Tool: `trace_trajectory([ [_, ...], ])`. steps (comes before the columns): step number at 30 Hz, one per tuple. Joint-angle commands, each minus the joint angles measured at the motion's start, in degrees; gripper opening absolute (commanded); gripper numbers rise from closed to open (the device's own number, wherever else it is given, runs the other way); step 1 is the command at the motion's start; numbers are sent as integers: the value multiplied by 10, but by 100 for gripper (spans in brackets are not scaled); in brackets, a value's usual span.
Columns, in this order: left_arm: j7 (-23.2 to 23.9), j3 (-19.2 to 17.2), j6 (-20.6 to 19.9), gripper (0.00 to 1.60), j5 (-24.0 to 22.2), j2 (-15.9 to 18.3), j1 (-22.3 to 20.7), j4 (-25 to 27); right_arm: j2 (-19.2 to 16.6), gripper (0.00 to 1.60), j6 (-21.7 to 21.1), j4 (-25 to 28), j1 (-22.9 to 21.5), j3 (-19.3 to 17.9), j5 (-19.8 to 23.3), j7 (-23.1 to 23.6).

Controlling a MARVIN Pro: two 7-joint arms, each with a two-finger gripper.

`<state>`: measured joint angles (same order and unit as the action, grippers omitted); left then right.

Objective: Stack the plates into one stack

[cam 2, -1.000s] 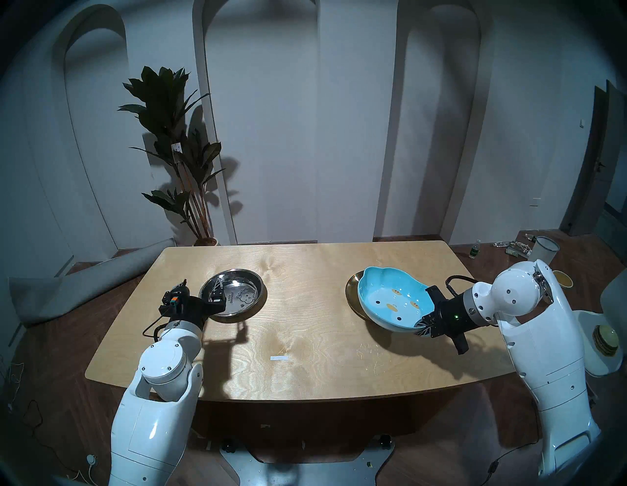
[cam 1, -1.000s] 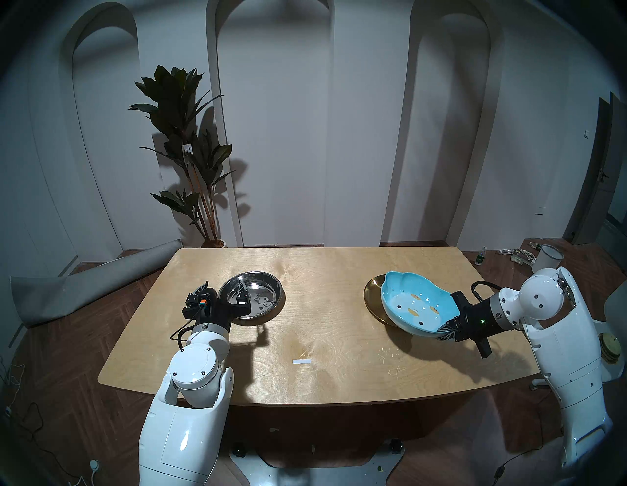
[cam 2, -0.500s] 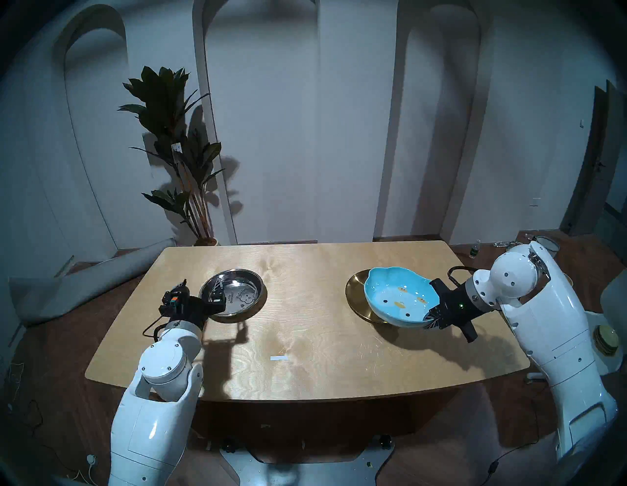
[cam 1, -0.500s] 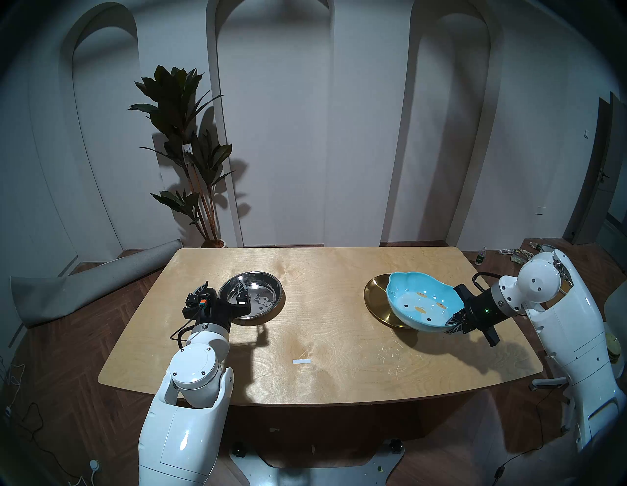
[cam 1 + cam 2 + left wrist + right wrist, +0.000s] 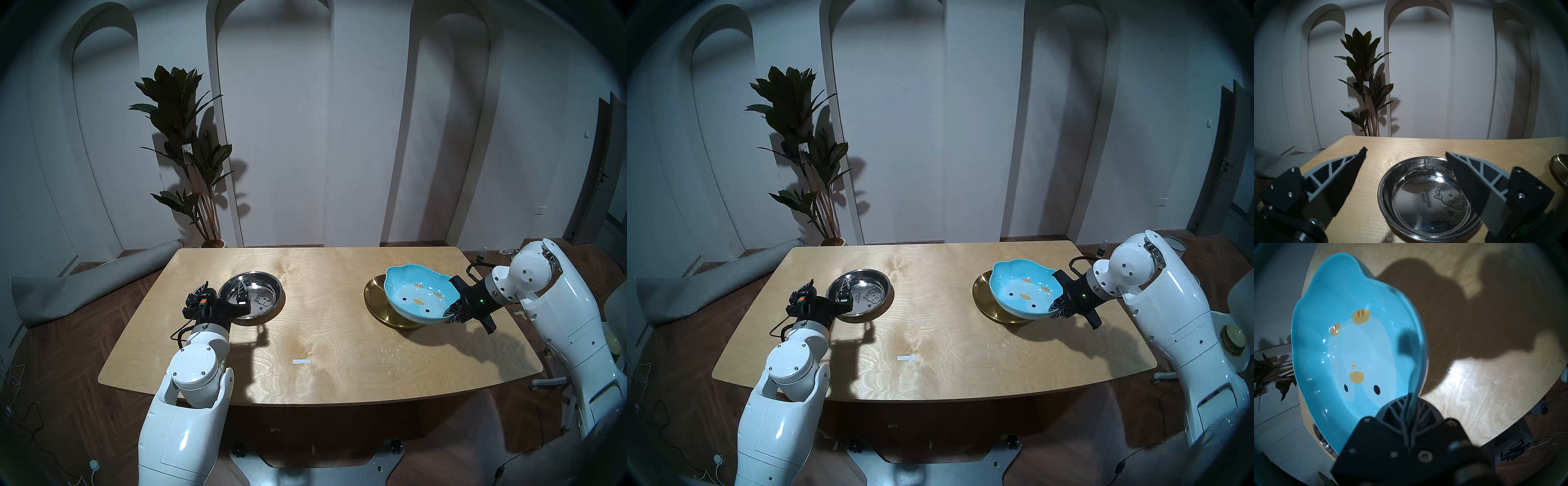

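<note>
One blue dish (image 5: 419, 294) seemingly farther over gold plate (image 5: 375, 298)

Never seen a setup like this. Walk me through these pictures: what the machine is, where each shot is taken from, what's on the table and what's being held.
It is a two-armed white robot at a wooden table. Two pictures come from twin cameras on its head, looking down on the table, so they are nearly alike. The other two come from a camera on each wrist, looking along that arm's gripper.

On the table there are three dishes. The steel dish with a cartoon print rests on the robot's left side; the left gripper is open, with one finger over the dish and nothing held. On the right, the right gripper is shut on the rim of the blue chick-face dish and holds it tilted over the gold plate. Whether they touch, I cannot tell.
</note>
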<state>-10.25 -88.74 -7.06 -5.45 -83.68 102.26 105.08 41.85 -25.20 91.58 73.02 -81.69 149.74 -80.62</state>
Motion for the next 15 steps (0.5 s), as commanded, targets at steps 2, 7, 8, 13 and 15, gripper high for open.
trace_trajectory([
  [2, 0, 0, 5, 160, 0, 1, -7, 12, 13, 0, -21, -26, -70, 30, -15, -44],
  [7, -1, 0, 5, 160, -1, 2, -7, 12, 21, 0, -35, -54, -96, 57, -24, -38],
  [8, -1, 1, 5, 160, -1, 2, -7, 12, 20, 0, -37, -65, -110, 70, -22, -37],
  [13, -2, 1, 5, 160, -2, 3, -7, 12, 27, 0, -50, -88, -122, 87, -38, -24],
  [15, -2, 1, 5, 160, -2, 3, -7, 12, 27, 0, -56, -104, -139, 107, -37, -23],
])
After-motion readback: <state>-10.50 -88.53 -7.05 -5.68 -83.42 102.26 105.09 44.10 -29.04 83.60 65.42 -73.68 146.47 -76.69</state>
